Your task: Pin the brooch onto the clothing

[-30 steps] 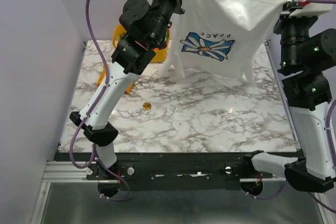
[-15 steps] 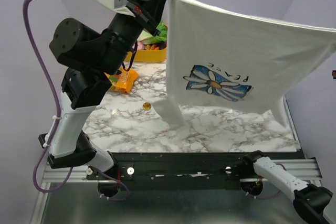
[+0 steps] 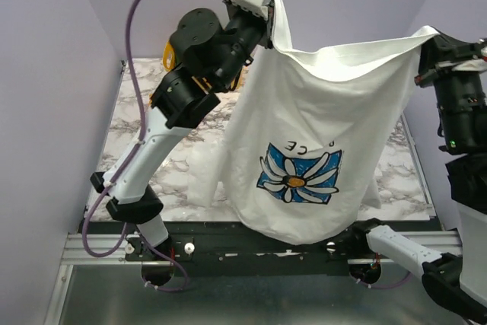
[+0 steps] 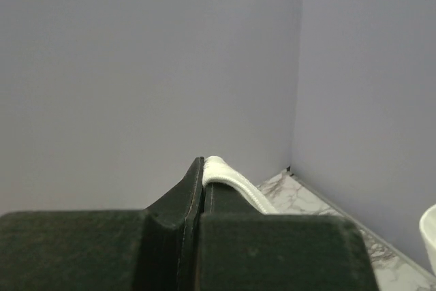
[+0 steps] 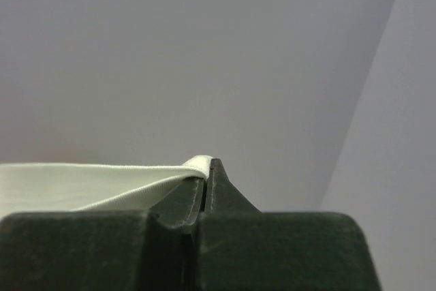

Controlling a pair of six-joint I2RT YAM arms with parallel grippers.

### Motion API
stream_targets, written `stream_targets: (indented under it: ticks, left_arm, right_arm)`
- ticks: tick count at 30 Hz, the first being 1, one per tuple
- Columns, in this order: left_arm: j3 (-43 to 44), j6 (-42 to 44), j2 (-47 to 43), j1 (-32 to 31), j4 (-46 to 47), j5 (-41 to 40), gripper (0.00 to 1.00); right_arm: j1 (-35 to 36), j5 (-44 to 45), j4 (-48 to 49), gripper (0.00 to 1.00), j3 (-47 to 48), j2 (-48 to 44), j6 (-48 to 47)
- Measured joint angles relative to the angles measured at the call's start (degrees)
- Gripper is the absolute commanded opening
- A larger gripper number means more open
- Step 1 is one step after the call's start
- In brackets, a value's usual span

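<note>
The clothing (image 3: 304, 119), a white T-shirt with a blue flower print (image 3: 298, 176), hangs in the air between both grippers and sags toward the table's near edge. My left gripper (image 3: 268, 14) is shut on its upper left edge; the left wrist view shows the white hem (image 4: 235, 180) pinched at the left gripper (image 4: 203, 163) tips. On the right, my right gripper (image 3: 428, 39) is shut on the upper right corner, with white cloth (image 5: 88, 183) trailing from the right gripper (image 5: 208, 165) tips. The brooch is hidden.
A yellow bin (image 3: 169, 51) peeks out behind the left arm at the back left. The marble table (image 3: 128, 118) shows left of the shirt, a black rail (image 3: 251, 249) runs along its near edge, and purple walls enclose the sides and back.
The shirt was stretched wide half a second ago; now the grippers stand closer together and it sags in a deep pouch over the table's front. The brooch and orange packet no longer show.
</note>
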Motion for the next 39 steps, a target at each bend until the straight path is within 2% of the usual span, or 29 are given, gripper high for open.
stream_targets:
  ticks: [7, 11, 15, 20, 24, 27, 31, 36, 39]
  left_arm:
    - [3.8, -2.3, 10.4, 8.9, -0.8, 1.9, 0.0]
    - [8.2, -4.1, 16.4, 13.0, 2.3, 2.4, 0.0]
    - [10.9, -4.4, 19.6, 14.0, 7.7, 2.9, 0.0]
    - [11.7, -3.6, 19.6, 13.8, 14.6, 3.1, 0.0]
    - [8.8, -3.2, 17.1, 13.8, 17.1, 3.2, 0.0]
    - [1.8, -2.8, 13.1, 13.6, 18.0, 3.1, 0.0]
    - [-13.1, -1.7, 6.2, 12.0, 18.9, 1.9, 0.0]
    - [-43.9, -1.9, -6.2, 7.1, 24.1, -2.8, 0.0]
    - [-60.9, -4.2, -13.4, 4.1, 24.8, -6.3, 0.0]
  right_arm:
    - [-3.0, 0.7, 0.9, 0.0, 0.3, 11.1, -2.3]
    - [-7.7, -0.9, 0.6, 0.0, 6.4, 21.7, -2.0]
    - [-10.0, -1.9, 0.0, 0.0, 15.9, 29.8, -2.3]
    - [-10.8, -3.9, 2.0, 0.0, 23.2, 31.1, -3.7]
    - [-10.9, -5.5, 5.1, 0.0, 22.7, 28.4, -4.1]
    - [-11.1, -5.4, 7.6, 0.0, 14.3, 23.1, -4.1]
    - [-11.1, -4.2, 9.6, 0.0, -6.3, 13.0, -1.5]
    - [-11.1, -2.1, 7.3, 0.0, -36.1, -2.0, 6.1]
    - [-11.1, -1.0, 1.8, 0.0, -49.0, -11.6, 12.7]
